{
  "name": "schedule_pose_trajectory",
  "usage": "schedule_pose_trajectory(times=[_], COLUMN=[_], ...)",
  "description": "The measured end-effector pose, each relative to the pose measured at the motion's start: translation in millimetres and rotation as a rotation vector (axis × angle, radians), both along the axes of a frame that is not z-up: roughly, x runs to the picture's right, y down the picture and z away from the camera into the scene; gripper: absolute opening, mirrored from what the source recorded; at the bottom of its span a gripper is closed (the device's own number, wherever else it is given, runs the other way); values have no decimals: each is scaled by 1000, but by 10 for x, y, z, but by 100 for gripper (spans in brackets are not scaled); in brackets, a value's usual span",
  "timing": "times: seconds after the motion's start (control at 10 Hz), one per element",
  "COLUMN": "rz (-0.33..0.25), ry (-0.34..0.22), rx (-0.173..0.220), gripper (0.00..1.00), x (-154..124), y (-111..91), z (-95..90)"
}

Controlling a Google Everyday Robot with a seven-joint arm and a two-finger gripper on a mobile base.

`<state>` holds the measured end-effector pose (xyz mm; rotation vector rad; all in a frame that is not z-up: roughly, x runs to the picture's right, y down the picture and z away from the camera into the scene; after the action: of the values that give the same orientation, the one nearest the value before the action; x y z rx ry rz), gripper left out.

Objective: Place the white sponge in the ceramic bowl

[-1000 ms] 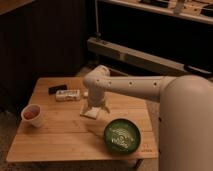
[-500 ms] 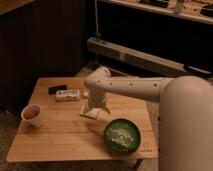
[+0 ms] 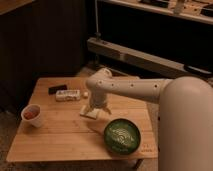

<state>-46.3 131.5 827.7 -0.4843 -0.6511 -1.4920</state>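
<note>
**Gripper above the table, not yet at the sponge; bowl empty**

Robot arm (image 3: 140, 90): white, comes in from the 3 o'clock side and bends down over the middle of the table.

Table (image 3: 60, 137): low, wooden slats, holds everything else noted here.

Ceramic bowl (image 3: 121, 135): dark green with a pale ring pattern inside, at about 4 o'clock on the table, near the front edge. Nothing in it.

Package (image 3: 67, 95): whitish, long, lying flat at about 11 o'clock.

Cup (image 3: 32, 116): small, white, reddish contents, at 9 o'clock near the left edge.

Gripper (image 3: 95, 107): points down near the table's centre, above the table, not yet at the white sponge. It is apart, not clamped on the sponge.

White sponge (image 3: 89, 113): small pale pad beyond and left of the spot under the gripper, at about 10 o'clock from the bowl and clear of it. It lies on the wood.

Dark flat object (image 3: 56, 90): just beyond the package, toward the far left corner.
</note>
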Motion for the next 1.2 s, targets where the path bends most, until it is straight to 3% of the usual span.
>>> schedule_pose_trajectory(times=[1.2], rz=[31], ry=[3], rx=[-7], gripper=[80], x=[108], y=[14], z=[141])
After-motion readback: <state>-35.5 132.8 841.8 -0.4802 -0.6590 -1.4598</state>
